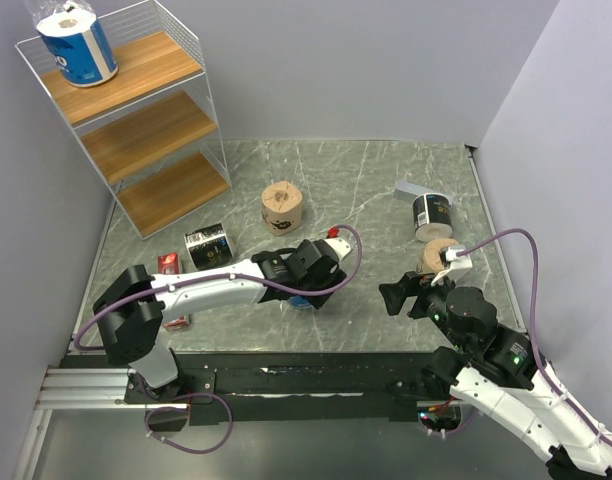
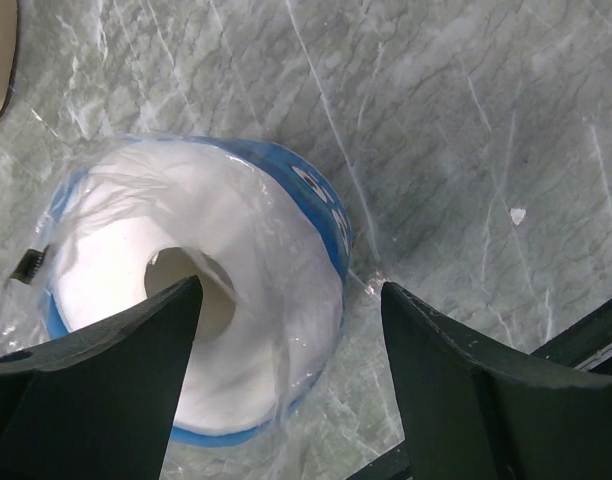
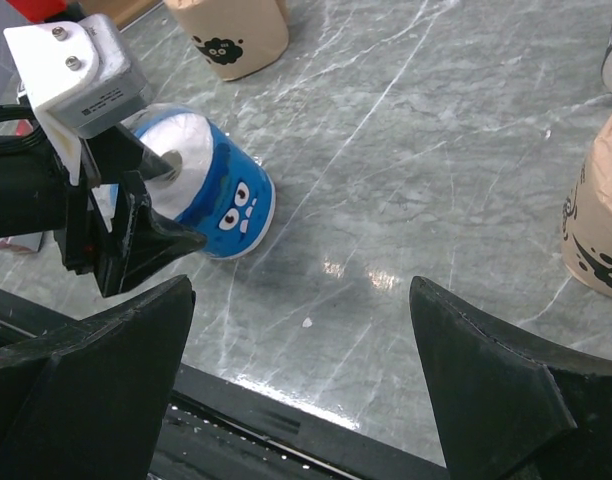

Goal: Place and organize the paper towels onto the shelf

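Paper towels, L to R on the top cam: the shelf (image 1: 136, 110) stands far L at the back, w/ one blue roll (image 1: 78, 45) upright on its top board. In front of the shelf, on the marble table (image 1: 366, 170), a red box (image 1: 169, 263) lies just beside a black roll (image 1: 208, 246). A tan roll (image 1: 282, 208) stands upright near centre.

My L gripper (image 2: 291, 290) is down at a 2nd blue roll (image 2: 256, 220), near-centre of the table. It's released, not clamped. One finger (image 2: 136, 340) sits over the roll's hollow core. The other is outside the wrapper, w/ marble showing between them. That roll rests on the table, core end toward the gripper.

R of centre, a grey block (image 1: 414, 190) lies at the back. A 2nd black roll (image 1: 431, 212) is just in front of it, and a 2nd tan roll (image 1: 438, 253) is nearer me. My R gripper (image 3: 301, 290) hovers near that tan roll, jaws spread wide, nothing between them.
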You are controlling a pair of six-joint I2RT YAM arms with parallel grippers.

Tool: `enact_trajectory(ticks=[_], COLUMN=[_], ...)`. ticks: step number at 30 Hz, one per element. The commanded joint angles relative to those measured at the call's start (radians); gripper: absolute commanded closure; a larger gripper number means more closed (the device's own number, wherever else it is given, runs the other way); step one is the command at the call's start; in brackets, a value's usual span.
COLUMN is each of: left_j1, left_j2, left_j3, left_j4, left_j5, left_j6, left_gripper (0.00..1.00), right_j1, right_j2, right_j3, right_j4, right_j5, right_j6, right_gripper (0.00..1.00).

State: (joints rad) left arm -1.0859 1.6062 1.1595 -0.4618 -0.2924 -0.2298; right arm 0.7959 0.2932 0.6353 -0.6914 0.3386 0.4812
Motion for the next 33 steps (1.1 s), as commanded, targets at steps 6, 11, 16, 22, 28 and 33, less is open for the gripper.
enact_trajectory(ticks=[6, 11, 16, 22, 28, 33], left_j1=[0.004, 0.004, 0.004, 0.004, 0.004, 0.004], left_j2=[0.015, 0.027, 0.029, 0.021, 0.005, -0.089], left_j3=[-0.020, -0.020, -0.020, -0.017, 0.046, 0.123], left_j4=[0.054, 0.054, 0.060, 0.058, -0.058, -0.179], left_j5=[0.010, 0.004, 0.002, -0.010, -0.060, -0.194], left_j6=[0.001, 0.003, 0.006, 0.010, -0.008, -0.025], left_gripper=[0.25, 0.26, 0.32, 0.46, 0.64, 0.69], right_j1=[-0.001, -0.001, 0.000, -0.001, -0.001, -0.001], right_j2=[0.000, -0.006, -0.014, -0.019, -0.020, -0.028], right_j3=[0.004, 0.001, 0.000, -0.003, 0.015, 0.046], right_j4=[0.036, 0.038, 0.035, 0.030, 0.009, 0.003], right_j5=[-0.001, -0.003, -0.001, 0.002, 0.005, 0.005], right_j6=[0.004, 0.008, 0.008, 0.010, 0.008, 0.010], right_gripper=[0.04, 0.04, 0.04, 0.04, 0.04, 0.04])
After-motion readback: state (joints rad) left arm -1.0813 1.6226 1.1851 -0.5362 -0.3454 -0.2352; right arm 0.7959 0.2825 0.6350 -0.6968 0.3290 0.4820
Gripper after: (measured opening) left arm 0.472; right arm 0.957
